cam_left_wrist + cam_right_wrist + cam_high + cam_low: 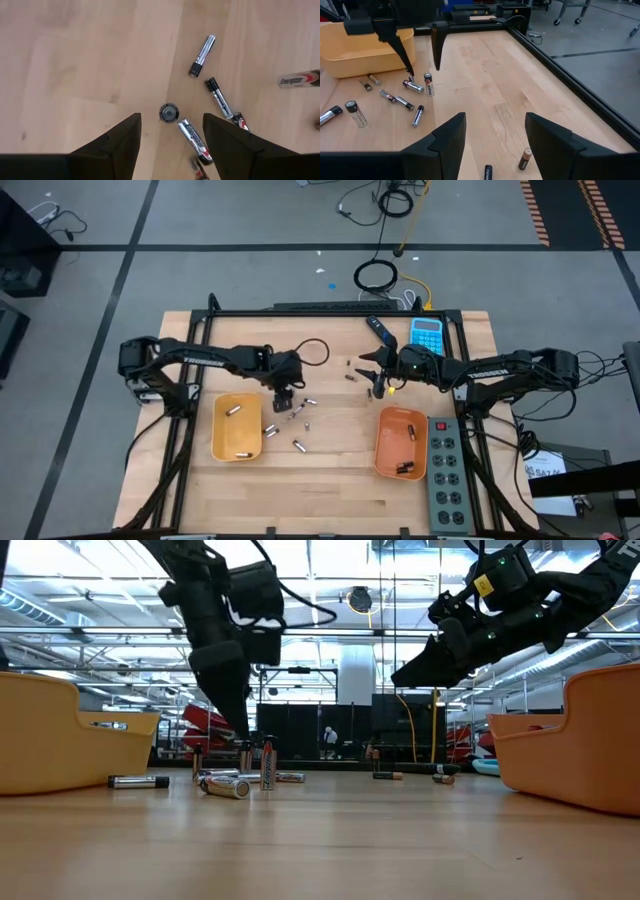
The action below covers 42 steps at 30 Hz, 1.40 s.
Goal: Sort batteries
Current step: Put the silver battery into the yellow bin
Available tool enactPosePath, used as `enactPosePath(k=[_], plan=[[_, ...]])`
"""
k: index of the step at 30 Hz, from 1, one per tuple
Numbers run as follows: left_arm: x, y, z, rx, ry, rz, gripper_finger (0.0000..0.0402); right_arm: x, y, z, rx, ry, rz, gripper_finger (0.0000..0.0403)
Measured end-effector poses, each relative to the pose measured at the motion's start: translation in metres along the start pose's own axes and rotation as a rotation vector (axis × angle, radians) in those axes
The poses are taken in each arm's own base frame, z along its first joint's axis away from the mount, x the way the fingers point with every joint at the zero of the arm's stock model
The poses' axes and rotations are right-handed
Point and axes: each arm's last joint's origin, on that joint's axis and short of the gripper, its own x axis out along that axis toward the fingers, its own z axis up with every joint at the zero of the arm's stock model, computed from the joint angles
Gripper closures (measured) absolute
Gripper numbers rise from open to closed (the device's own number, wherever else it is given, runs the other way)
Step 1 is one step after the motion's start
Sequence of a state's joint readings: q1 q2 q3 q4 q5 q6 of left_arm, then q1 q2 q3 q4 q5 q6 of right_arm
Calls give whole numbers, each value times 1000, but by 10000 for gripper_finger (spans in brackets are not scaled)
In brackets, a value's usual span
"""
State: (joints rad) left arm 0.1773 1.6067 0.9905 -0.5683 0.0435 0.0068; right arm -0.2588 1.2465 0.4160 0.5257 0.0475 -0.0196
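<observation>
While both arms hang over the mid bench, this is how it stands:

L gripper [283,397]: pointing down over the loose batteries near bench centre, just beside the yellow tray's far-right corner; jaws released, spread wide; fingertips [120,145] straddle an upright battery [169,112] seen end-on, nothing grasped.

R gripper [372,380]: up off the wood, toward the far edge of the bench, near the calculator; jaws released, wide gap, empty.

Batteries, centre cluster [297,420]: several lying flat on the wood betw. the two trays, closer to the yellow one; a couple stand upright [267,766] just under the L gripper.

Batteries, far side [524,159]: two small ones lie on the wood ahead of the R gripper, well apart from the cluster.

Yellow tray [218,442]: L half of bench, toward the near edge; two batteries inside [234,411].

Orange tray [385,452]: R half of bench, toward the near edge, just beside the power strip; a couple of dark batteries inside [404,469].

Power strip [446,480]: grey, along the R edge, near-R corner.

Calculator [427,334]: blue, far edge, R of centre.

Pen-like device [378,330]: dark w/ blue tip, just beside the calculator.
</observation>
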Motion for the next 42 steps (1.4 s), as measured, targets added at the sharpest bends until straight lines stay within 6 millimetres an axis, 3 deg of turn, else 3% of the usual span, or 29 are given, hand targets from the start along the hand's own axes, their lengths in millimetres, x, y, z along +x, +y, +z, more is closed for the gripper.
enactPosePath(k=[11, 15, 20, 25, 28, 33, 37, 42], plan=[[32, 1, 4, 9, 20, -1, 188, 0, 0, 0, 0, 2, 0, 207], [39, 1, 2, 9, 39, -1, 232, 0, 0, 0, -1, 5, 0, 207], [41, 2, 5, 27, 12, 18, 348, 0, 0, 0, 0, 4, 0, 207], [39, 3, 4, 37, 28, 39, 350, 0, 0, 0, 0, 4, 0, 207], [22, 3, 6, 52, 28, 83, 350, 0, 0, 0, 0, 5, -1, 207], [-45, 4, 16, 52, -66, 224, 350, 0, 0, -3, 4, 29, -5, 207], [-85, 0, -3, -75, -35, 124, 350, 0, 0, -5, 10, 38, -6, 207], [-87, -18, -44, -250, 166, -13, 350, -3, 0, -12, 26, 47, -7, 207]])
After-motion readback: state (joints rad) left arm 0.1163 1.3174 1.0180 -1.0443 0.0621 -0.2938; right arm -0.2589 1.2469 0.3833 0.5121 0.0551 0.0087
